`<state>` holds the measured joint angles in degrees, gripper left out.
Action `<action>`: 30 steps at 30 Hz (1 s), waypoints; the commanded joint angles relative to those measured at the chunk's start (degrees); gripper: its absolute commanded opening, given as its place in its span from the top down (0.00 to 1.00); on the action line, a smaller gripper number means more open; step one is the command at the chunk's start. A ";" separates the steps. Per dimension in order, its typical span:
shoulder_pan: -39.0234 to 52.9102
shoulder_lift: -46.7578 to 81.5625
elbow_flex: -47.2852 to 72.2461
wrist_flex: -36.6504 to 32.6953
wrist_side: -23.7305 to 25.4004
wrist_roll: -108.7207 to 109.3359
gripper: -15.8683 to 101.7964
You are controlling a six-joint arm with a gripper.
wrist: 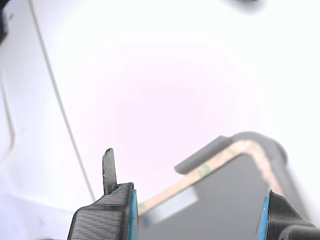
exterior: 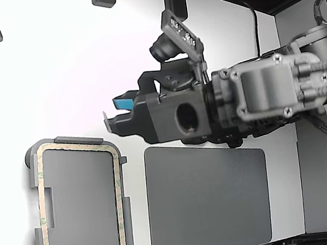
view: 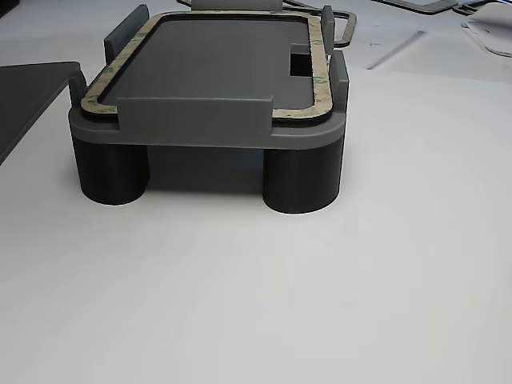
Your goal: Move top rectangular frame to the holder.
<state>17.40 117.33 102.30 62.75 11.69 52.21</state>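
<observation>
Item, at the exterior view's left: holder, light grey tray with raised edge tabs, standing on dark round legs in the other view. Item, seated within its rim: top rectangular frame, tan outline with greenish mottling, lying flat between the tabs around a dark hollow centre; the wrist view catches one rounded corner of it. Judgement: the placing looks done, with only my retreat left, if anything. Item, centre: dark grey flat pad, just beside the holder, bare of any frame. Item, above the pad and apart from the holder: my gripper, fingers released, blue-lined pads spread wide, grasping nothing. Item, right: my grey arm with braided cables. Surface: white matt tabletop, brightly lit, washed out in the wrist view. Room: dark fixtures along the far edge, a black cable, a second dark device at the upper left corner.
</observation>
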 commanded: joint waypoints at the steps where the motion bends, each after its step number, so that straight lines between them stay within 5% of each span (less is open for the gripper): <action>1: -6.33 9.67 6.94 -1.23 -2.55 -25.84 0.02; 7: -17.40 26.19 21.01 -3.25 -10.55 -43.95 0.02; 16: -23.03 51.59 43.42 -7.56 -13.80 -49.39 0.02; 30: -22.94 51.94 48.78 -7.29 -11.34 -47.37 0.02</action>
<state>-4.57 168.05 152.40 55.81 -0.53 4.66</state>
